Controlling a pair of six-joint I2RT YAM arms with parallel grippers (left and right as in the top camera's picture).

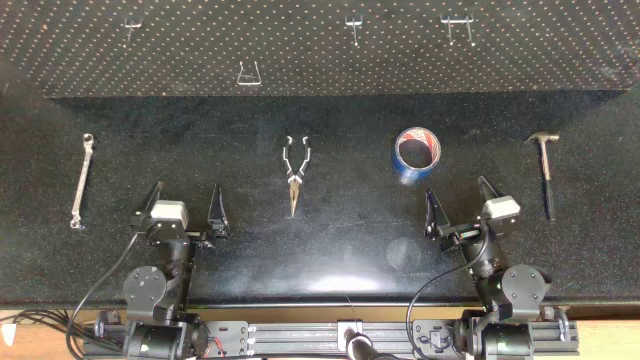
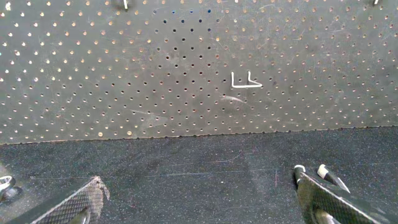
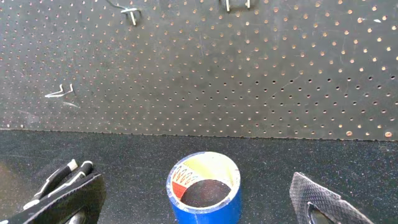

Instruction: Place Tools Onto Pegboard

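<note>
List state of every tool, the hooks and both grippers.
wrench: flat on the table, not hung.
pliers: flat on the table, nose shut, handles slightly apart.
tape roll: flat on the table, hole up.
hammer: flat on the table, head toward the pegboard.
pegboard hooks: all bare.
left gripper: fingers open, holding nothing.
right gripper: fingers open, holding nothing.

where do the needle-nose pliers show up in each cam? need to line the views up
Top view: pliers lie mid-table on the black mat, tip toward the arm bases.
Left wrist view: their two handle tips poke in, close to the camera.
Right wrist view: the handle ends again, close to the camera.
Shared landmark: the wire bracket on the pegboard, seen in top view, left wrist view and right wrist view.
</note>
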